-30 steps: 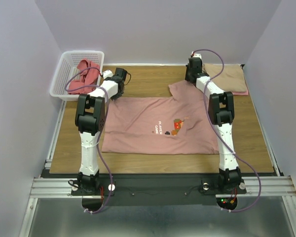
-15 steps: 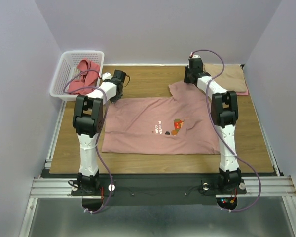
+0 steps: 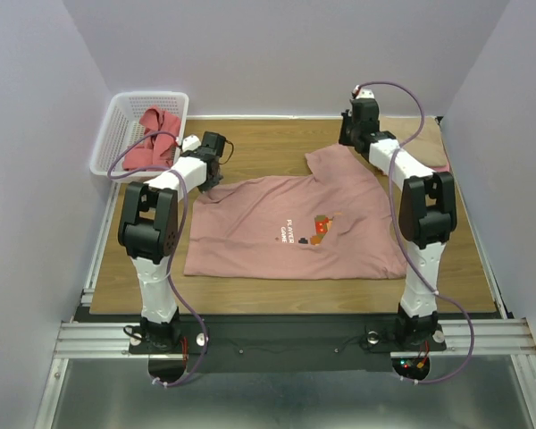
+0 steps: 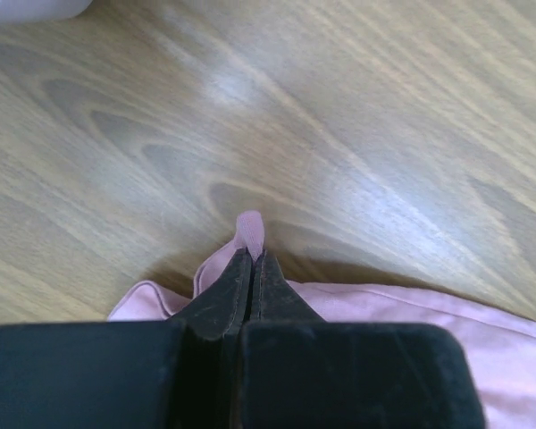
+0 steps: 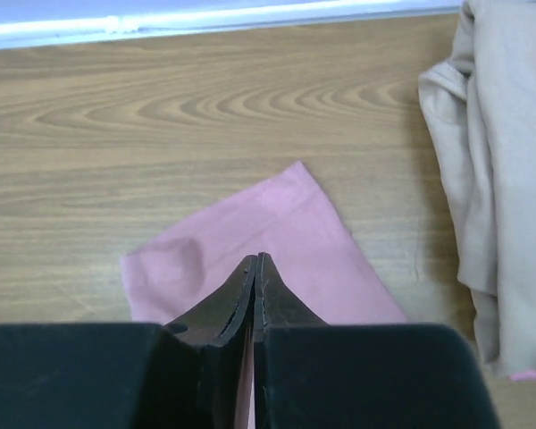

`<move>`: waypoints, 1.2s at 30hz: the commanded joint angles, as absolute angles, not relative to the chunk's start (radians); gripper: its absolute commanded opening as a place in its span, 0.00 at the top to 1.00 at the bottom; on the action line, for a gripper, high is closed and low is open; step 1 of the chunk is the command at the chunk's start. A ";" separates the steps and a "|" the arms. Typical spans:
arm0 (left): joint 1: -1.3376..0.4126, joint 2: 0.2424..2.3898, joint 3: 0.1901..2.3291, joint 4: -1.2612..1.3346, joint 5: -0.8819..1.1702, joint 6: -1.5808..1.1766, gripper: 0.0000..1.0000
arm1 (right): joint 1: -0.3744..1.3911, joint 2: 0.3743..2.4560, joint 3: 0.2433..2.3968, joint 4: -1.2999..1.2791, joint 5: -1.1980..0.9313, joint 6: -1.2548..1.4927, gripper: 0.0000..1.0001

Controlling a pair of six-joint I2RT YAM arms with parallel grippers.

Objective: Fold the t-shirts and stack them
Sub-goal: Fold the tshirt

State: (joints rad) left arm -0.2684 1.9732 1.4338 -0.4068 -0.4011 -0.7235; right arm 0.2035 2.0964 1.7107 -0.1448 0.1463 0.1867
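Observation:
A dusty pink t-shirt (image 3: pixel 295 228) with a pixel-game print lies spread on the table. My left gripper (image 3: pixel 205 179) is shut on its far left corner; in the left wrist view a tip of pink cloth (image 4: pixel 250 228) sticks out past the closed gripper (image 4: pixel 253 256). My right gripper (image 3: pixel 350 147) is shut above the shirt near its far right sleeve (image 5: pixel 250 223), with the gripper (image 5: pixel 256 259) holding nothing. A tan t-shirt (image 3: pixel 429 147) lies folded at the far right, also seen in the right wrist view (image 5: pixel 505 179). A coral-red t-shirt (image 3: pixel 152 138) lies in the basket.
A white lattice basket (image 3: pixel 116 121) stands at the far left corner. Walls close in on three sides. Bare wood (image 3: pixel 268 143) shows between the two grippers along the far edge.
Both grippers have risen, the left one a little, the right one more. The pink shirt has hardly moved; only its far left corner has shifted a little.

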 commanded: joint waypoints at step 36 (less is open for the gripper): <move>-0.276 1.967 1.474 -0.397 -0.407 -0.703 1.00 | 0.207 2.384 2.011 -0.104 0.268 0.129 1.00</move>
State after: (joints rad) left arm -0.2695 2.0331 1.4799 -0.3927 -0.3962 -0.7143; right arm 0.2043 2.5256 2.0636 -0.1009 0.2546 0.1345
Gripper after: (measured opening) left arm 0.036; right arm 0.021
